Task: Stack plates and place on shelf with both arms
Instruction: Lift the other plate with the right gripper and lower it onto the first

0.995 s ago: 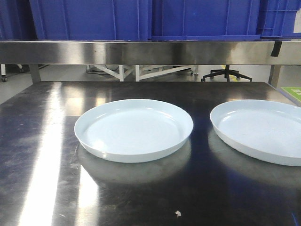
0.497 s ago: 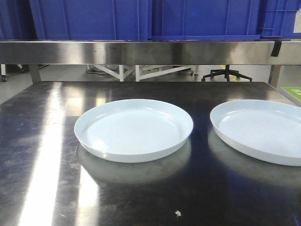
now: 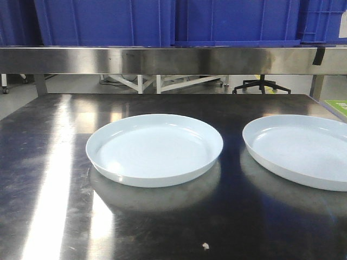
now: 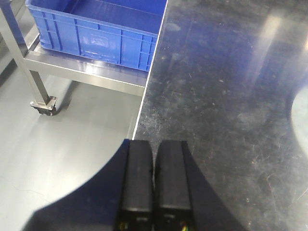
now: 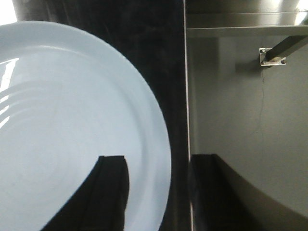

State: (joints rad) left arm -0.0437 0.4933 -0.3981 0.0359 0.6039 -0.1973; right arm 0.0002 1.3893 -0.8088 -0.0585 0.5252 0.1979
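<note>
**mo_k:** Nothing has budged over the last second in the front view; the left plate [image 3: 154,149] sits flat near the middle of the steel table [image 3: 49,162]; the right plate [image 3: 298,149] lies flat toward the table's right side, partly cut off by the frame; the two are apart, not stacked yet. What are the arms up to?

**rigwatcher:** Neither shows from the front, so it's wrist cams only; the left gripper [image 4: 154,144] hangs over the table's left edge with its fingers pressed together and nothing between them; the right gripper [image 5: 159,159] is spread wide above the table's right edge; one finger [image 5: 113,192] is over the inside of the right plate, the other is out past the table's edge, over the floor; can't tell whether either one touches the plate.

**mo_k:** And above the table?

**rigwatcher:** A steel shelf [image 3: 162,59] runs over the table's far side; blue crates [image 3: 108,21] sit on top of it.
</note>
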